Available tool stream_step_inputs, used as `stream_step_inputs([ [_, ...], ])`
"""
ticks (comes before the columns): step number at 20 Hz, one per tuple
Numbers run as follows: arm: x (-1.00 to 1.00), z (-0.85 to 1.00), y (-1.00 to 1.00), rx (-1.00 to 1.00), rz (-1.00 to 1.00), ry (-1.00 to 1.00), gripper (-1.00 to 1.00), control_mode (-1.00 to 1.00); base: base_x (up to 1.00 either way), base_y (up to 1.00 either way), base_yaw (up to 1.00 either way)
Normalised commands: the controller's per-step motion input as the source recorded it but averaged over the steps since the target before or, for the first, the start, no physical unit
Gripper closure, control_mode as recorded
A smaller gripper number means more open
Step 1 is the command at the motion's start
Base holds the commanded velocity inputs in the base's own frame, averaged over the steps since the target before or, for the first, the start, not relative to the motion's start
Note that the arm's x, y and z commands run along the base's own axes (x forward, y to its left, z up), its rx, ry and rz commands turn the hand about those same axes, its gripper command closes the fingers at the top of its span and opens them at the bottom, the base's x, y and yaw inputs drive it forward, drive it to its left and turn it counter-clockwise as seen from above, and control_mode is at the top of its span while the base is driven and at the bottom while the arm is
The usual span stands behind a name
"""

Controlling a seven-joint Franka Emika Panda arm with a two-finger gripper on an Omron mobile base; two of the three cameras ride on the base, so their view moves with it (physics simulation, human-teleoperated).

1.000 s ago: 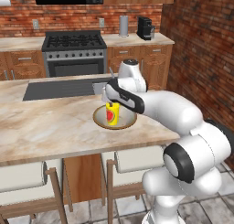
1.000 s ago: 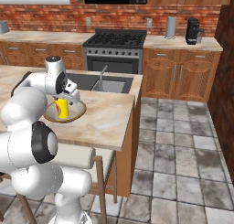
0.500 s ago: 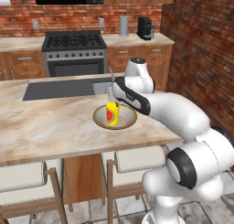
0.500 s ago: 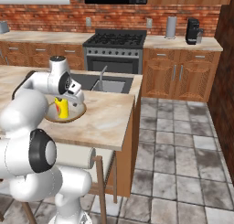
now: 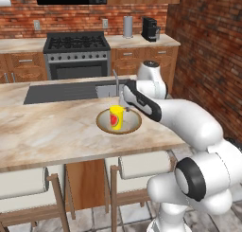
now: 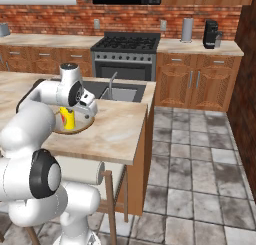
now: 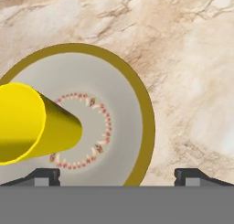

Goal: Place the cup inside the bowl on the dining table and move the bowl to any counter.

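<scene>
My fingertips (image 7: 45, 176) stand at the bottom corners of the hand view, spread wide apart and grasping nothing. My gripper (image 7: 117, 177) hangs over the bowl (image 7: 130, 104), whose brown rim curves through the middle of that frame. The cup (image 7: 27, 125) stands upright inside the bowl, at the left edge of the hand view, clear of both my fingers. In the left base view, bowl and cup sit at centre frame on the dining table (image 5: 52, 131), just in front of the sink (image 5: 108, 90). Farther back, at the top, the counter (image 5: 142, 40) runs beside the stove (image 5: 75, 53).
</scene>
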Motion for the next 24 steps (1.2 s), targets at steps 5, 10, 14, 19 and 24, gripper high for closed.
stream_step_inputs([
  [5, 0.0, 0.0, -0.2, 0.02, 0.0, 0.0, -1.0, -1.0, 0.0, 0.0, 0.0],
  [10, 0.0, 0.0, -0.11, 0.05, 0.0, 0.0, -1.0, -1.0, 0.0, 0.0, 0.0],
  [14, 0.0, -0.05, -0.09, 0.1, 0.01, 0.0, -1.0, -1.0, 0.0, 0.0, 0.0],
  [19, 0.0, -0.08, -0.1, 0.13, 0.05, 0.0, -1.0, -1.0, 0.0, 0.0, 0.0],
  [24, 0.0, -0.13, 0.0, 0.13, 0.09, -0.01, -1.0, -1.0, 0.0, 0.0, 0.0],
])
